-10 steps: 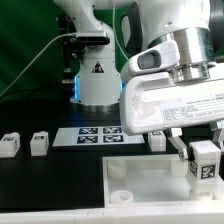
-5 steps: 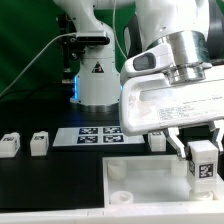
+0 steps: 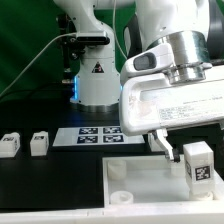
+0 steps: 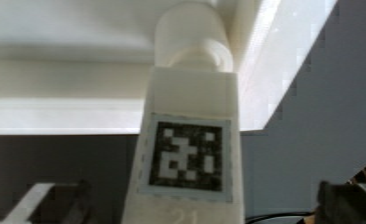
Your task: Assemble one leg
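Note:
One leg, a white peg with a black-and-white tag, stands upright at the near right part of the large white panel. My gripper is open around it, with a gap on each side. In the wrist view the leg fills the middle, its rounded tip against the panel. The dark fingertips stand well off its sides. I cannot tell whether the leg sits in a corner hole. Two more legs lie on the table at the exterior view's left.
The marker board lies behind the panel, in front of the arm's white base. A corner hole shows on the panel's near-left part. A cable hangs at the back left.
The fingers have moved apart: one finger went toward the exterior view's left and away from the leg. The leg shifted slightly left and now stands free between them.

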Controlling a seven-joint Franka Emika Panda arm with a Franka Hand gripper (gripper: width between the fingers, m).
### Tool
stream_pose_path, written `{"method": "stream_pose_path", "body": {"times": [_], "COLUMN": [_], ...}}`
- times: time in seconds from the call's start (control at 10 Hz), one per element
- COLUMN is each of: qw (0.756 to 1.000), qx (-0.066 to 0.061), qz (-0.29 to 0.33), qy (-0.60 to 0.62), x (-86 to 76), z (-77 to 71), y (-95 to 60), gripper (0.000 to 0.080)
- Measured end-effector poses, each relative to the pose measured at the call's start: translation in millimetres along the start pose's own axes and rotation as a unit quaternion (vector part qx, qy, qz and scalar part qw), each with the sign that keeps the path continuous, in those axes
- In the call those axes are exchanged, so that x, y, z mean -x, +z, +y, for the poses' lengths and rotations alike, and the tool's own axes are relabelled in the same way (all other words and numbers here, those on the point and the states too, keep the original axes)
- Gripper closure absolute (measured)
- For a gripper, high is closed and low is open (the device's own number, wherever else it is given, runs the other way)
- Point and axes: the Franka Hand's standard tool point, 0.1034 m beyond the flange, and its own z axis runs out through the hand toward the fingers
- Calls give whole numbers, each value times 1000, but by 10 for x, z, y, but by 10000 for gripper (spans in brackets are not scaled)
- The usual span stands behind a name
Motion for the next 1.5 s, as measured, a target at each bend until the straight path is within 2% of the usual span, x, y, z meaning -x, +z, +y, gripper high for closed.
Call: {"method": "stream_pose_path", "body": {"times": [0.8, 0.9, 1.0, 1.1, 1.2, 1.3, 1.4, 1.5], "qw": [1000, 1000, 999, 996, 991, 985, 970, 957], "qx": [-1, -2, 0, -3, -8, -12, -18, -24], "qz": [-9, -29, -33, -87, -135, -174, -242, -290], "qy": [-3, -3, -9, -7, -4, -2, 0, 3], "x": [18, 18, -53, -22, -125, -176, -143, -189], "z": [-3, 3, 77, 116, 116, 126, 121, 105], "y": [9, -3, -84, -153, -255, -280, -316, -338], "gripper": [151, 151, 151, 151, 151, 151, 151, 151]}}
